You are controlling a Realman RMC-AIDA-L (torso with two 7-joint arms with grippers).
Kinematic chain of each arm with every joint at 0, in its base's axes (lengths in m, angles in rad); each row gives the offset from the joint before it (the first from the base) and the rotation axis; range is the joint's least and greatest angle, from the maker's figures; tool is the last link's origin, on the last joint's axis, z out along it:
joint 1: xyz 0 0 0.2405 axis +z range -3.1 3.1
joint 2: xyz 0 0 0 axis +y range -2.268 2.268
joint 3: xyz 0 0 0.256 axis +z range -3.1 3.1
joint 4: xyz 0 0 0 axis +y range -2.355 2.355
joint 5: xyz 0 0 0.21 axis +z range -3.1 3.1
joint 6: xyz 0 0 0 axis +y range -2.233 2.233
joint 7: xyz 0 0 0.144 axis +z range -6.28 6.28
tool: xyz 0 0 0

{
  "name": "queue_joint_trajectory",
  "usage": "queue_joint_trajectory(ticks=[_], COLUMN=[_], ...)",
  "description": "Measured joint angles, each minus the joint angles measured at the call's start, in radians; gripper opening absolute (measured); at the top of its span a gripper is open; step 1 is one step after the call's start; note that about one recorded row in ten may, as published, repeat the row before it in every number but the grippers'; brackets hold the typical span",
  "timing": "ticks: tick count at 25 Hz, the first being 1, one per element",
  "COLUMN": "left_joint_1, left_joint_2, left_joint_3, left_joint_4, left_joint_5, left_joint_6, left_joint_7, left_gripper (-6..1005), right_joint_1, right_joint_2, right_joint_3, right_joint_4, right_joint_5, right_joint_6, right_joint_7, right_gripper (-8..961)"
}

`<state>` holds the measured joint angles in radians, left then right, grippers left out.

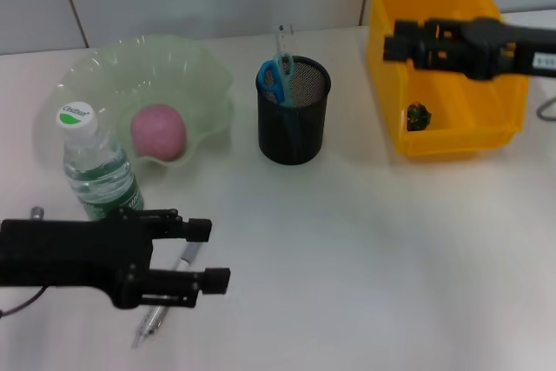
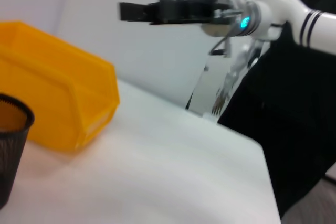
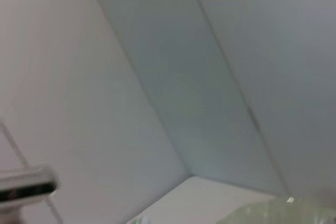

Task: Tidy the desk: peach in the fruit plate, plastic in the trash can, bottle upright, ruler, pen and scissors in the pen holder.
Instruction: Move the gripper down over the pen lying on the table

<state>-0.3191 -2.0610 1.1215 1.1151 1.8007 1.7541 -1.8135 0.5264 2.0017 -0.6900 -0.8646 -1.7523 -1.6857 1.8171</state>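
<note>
Desk [image 1: 365, 258] seen under all items. Yellow bin [image 1: 452, 67] placed far right, small dark scrap inside; right gripper [image 1: 393, 41] held above bin, fingers part open. Plate [image 1: 139, 93] set far left, peach [image 1: 158, 132] in it. Left gripper [image 1: 215, 255] spread open, empty, over pen [image 1: 165, 301] lying on desk. Holder [image 1: 294, 110] at centre, scissors [image 1: 276, 78] and ruler [image 1: 284, 41] inside. Bottle [image 1: 95, 167] stood upright beside plate.

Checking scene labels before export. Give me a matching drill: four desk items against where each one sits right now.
Items:
1. peach
2. scissors
3. pen
4. bottle

Places:
A. flat on the desk under the left hand
B. upright beside the green plate
C. in the green plate
D. in the black mesh holder

Pairs: 1-C, 2-D, 3-A, 4-B
</note>
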Motion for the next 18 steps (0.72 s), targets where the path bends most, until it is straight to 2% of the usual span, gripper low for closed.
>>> queue_joint_trajectory(ticks=[1, 7, 11, 18], left_joint_1=[-0.019, -0.089, -0.193, -0.244], left_joint_2=[-0.002, -0.003, -0.003, -0.003], left_joint_3=[0.005, 0.031, 0.068, 0.096], left_joint_4=[0.043, 0.126, 0.155, 0.25], left_joint_5=[0.038, 0.151, 0.292, 0.361], left_joint_6=[-0.004, -0.006, 0.011, 0.058], left_joint_7=[-0.074, -0.265, -0.435, -0.539], left_gripper=[783, 782, 782, 783], right_joint_1=[-0.013, -0.035, -0.043, -0.041], right_joint_2=[-0.009, -0.021, -0.026, -0.032], right_joint_3=[-0.006, -0.004, -0.002, -0.002], right_joint_4=[0.009, 0.011, 0.018, 0.022], right_joint_5=[-0.009, -0.056, -0.097, -0.123], right_joint_6=[-0.031, -0.059, -0.055, -0.049], right_joint_7=[-0.006, -0.006, -0.007, -0.007], right_gripper=[636, 636, 636, 635])
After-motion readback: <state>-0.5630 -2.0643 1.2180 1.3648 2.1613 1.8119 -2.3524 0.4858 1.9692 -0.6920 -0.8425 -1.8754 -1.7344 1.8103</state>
